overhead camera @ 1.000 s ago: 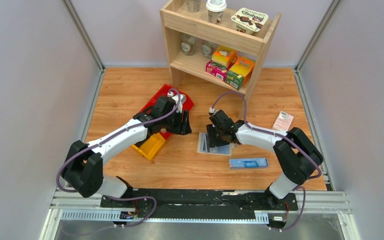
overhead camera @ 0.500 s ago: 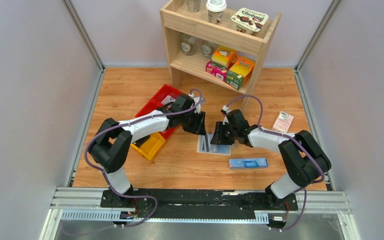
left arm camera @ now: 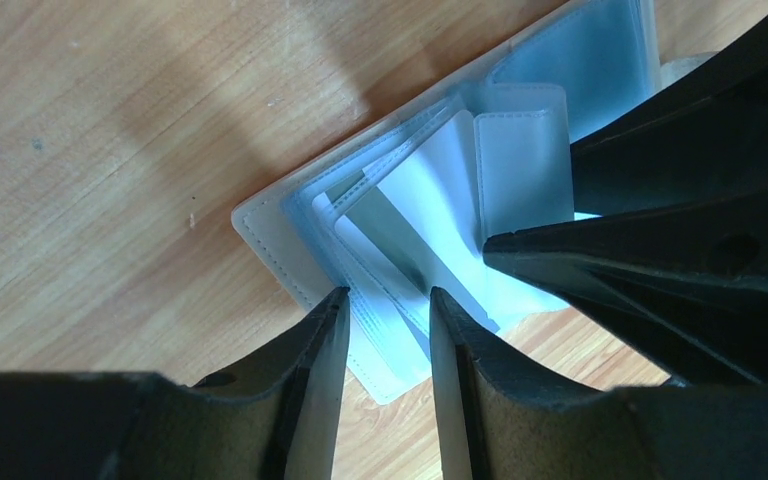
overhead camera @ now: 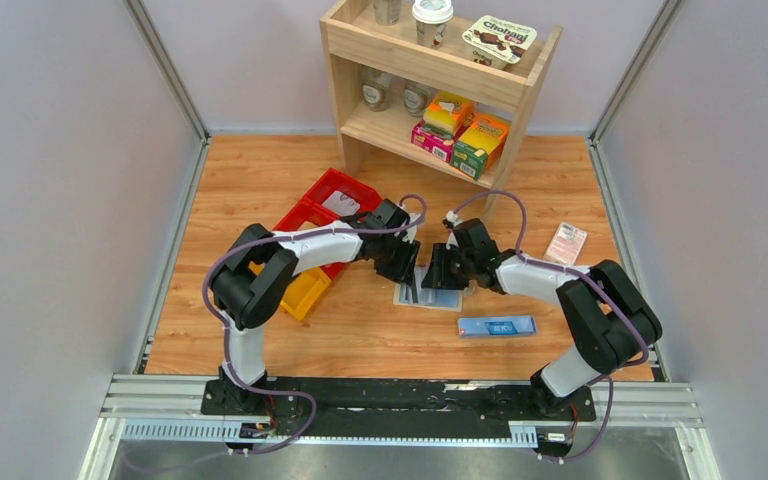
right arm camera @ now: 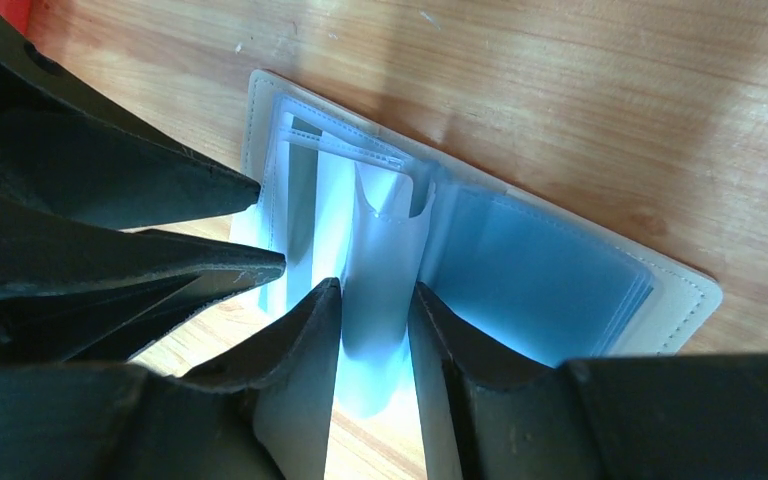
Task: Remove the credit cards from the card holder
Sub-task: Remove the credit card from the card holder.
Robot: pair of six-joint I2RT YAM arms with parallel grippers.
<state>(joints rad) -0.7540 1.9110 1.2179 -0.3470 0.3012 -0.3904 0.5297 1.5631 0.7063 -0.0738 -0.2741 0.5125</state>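
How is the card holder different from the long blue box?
The card holder lies open, wide, cream with pale blue sleeves; the blue box is narrow, brighter blue. The left end effector and right end effector are at the card holder; nothing touches the blue box. Both lie flat on the table.

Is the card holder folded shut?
No, the card holder lies spread open on the table, its blue lining showing.

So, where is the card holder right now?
In the top view the card holder lies open under the left gripper and the right gripper, just beyond the long blue box.
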